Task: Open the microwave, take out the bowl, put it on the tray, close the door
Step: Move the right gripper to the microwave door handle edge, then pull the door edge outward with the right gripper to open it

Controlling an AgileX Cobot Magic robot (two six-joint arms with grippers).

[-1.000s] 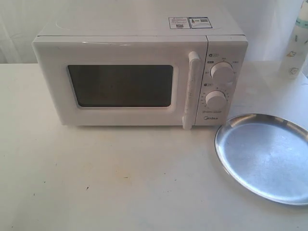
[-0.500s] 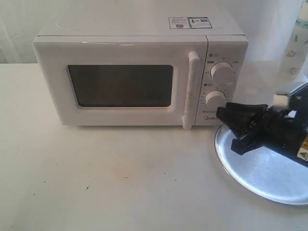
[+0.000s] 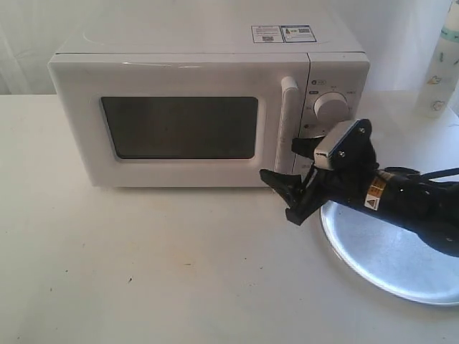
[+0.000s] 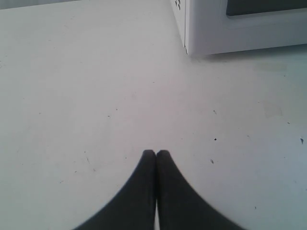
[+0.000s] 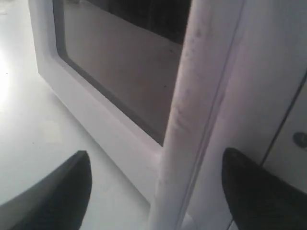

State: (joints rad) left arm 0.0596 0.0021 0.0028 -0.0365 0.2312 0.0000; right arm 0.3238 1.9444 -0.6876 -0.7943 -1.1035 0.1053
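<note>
The white microwave (image 3: 193,72) stands at the back of the table, and its door (image 3: 86,129) with the dark window is closed. My right gripper (image 3: 280,159) is open at the lower part of the door's vertical handle (image 3: 287,107), one finger on each side. The right wrist view shows the handle (image 5: 201,96) running between the spread fingers (image 5: 67,187), with the window (image 5: 120,57) beyond. The silver tray (image 3: 401,258) lies to the right, partly under my right arm. My left gripper (image 4: 156,152) is shut on nothing, well above the bare table. The bowl is hidden.
A white bottle (image 3: 443,64) stands at the back right edge. The microwave's upper knob (image 3: 330,107) shows; my right gripper covers the lower one. A corner of the microwave (image 4: 216,28) lies ahead of the left gripper. White tabletop (image 3: 143,272) fills the front.
My right arm came in from the right and moved left over the tray until its open fingers reached the door handle. The door stays closed.
</note>
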